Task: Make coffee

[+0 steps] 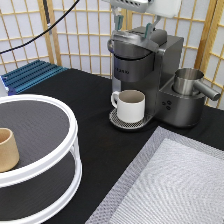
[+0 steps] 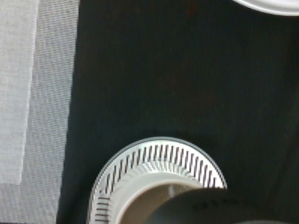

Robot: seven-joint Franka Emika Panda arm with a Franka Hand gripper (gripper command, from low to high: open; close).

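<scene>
A tan cup (image 1: 7,149) sits on the white rack (image 1: 70,150) nearest, a white mug (image 1: 130,105) stands under the coffee machine (image 1: 150,70) on the black counter (image 1: 95,135), and the hand (image 1: 135,24) hovers open and empty just above the machine's top; no pod shows.
</scene>
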